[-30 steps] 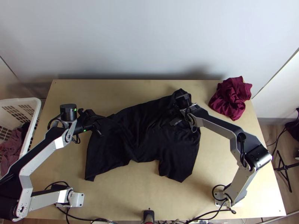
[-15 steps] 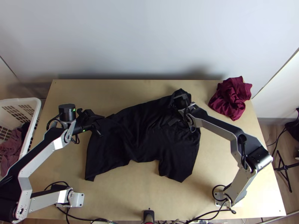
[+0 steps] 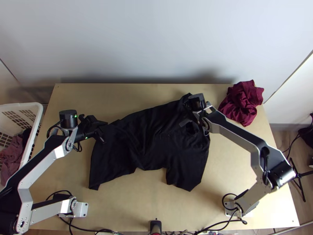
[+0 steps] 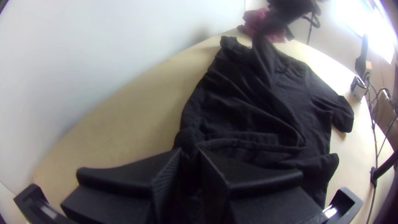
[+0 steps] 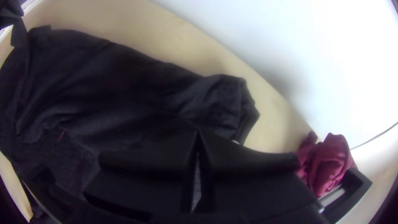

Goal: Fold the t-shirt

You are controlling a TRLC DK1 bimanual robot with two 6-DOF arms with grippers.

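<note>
Fabric right across the middle of the light wooden table [image 3: 78,94], and it's the black short-sleeved t-shirt [image 3: 156,137], spread out but full of wrinkles, with both grippers on it! Over at the shirt's left end, the left gripper [image 3: 105,131] has its two wide flat fingers closed on a pinch of black cloth; in the left wrist view, the left gripper [image 4: 190,152] shows material bunched right between the tips. At the other end, near the far right corner of the garment, the right gripper [image 3: 187,113] is clenched on the shirt too, and look at the left wrist view: a fold of black cloth climbs off the tabletop to meet it. In the right wrist view, the right gripper [image 5: 198,135] has its fingertips drawn together over the dark material.

Between the two, creases run through the shirt, and a sleeve [image 4: 342,114] lies out on the wood toward the table's near side. Up at the far right of the table sits a crumpled dark red cloth [image 3: 242,102], apart from the shirt. And off the left side, a white plastic basket [image 3: 38,115] with a slotted wall holds a dusty-pink cloth [image 3: 13,156].
</note>
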